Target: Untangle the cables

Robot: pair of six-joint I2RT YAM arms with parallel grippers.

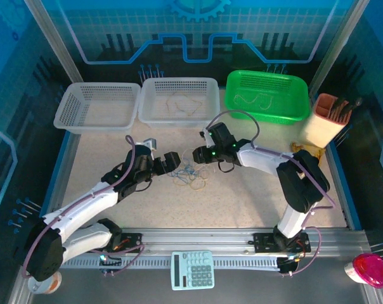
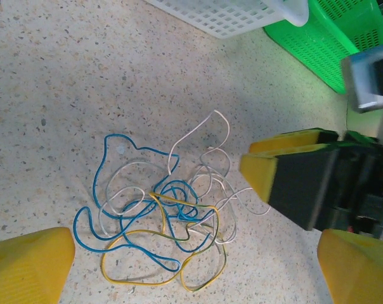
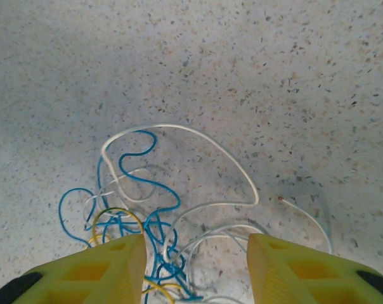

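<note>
Mid white basket [image 1: 179, 119]: thin tan cord [image 1: 182, 104], prob. just one. Green basket [image 1: 267, 117]: pale cord [image 1: 255, 99]. Cables [image 1: 193, 174] lie tangled on table [image 1: 261, 190] btwn both arms. L fingers [image 2: 26, 266] spread wide, well above tangle. R fingers [image 3: 103, 272] part-spread, straddling strands, pinching nothing.

Tangled white, blue, yellow cables [image 3: 152, 183] on speckled tabletop [image 3: 274, 63]; right pincer [image 3: 196, 244] jaws apart just above near strands
</note>
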